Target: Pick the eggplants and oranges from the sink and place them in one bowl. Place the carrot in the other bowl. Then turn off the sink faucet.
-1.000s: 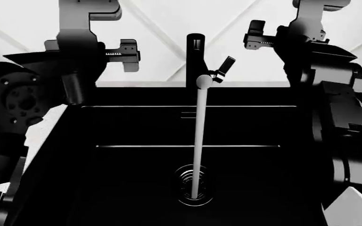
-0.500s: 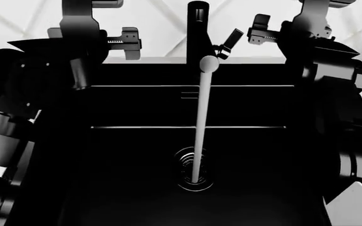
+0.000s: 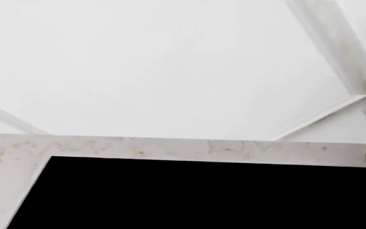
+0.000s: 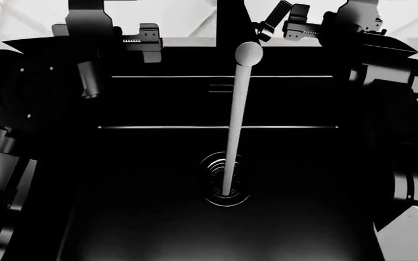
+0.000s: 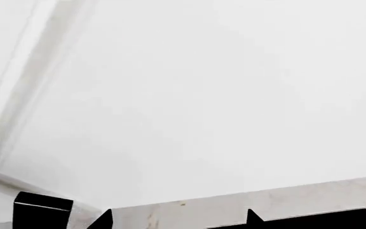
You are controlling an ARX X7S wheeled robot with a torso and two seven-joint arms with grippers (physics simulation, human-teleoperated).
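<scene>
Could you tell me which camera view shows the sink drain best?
The head view: the ringed drain sits mid-basin in the sink, with the water stream landing in it. The left wrist view shows only the basin's dark corner and counter edge; the right wrist view shows no drain.

The sink [image 4: 158, 179] is showing black, with shiny rings around its drain [image 4: 225, 187]. The faucet [image 4: 231, 16] is looking black too. The counter [image 3: 170, 145] is showing white with little brown specks.
</scene>
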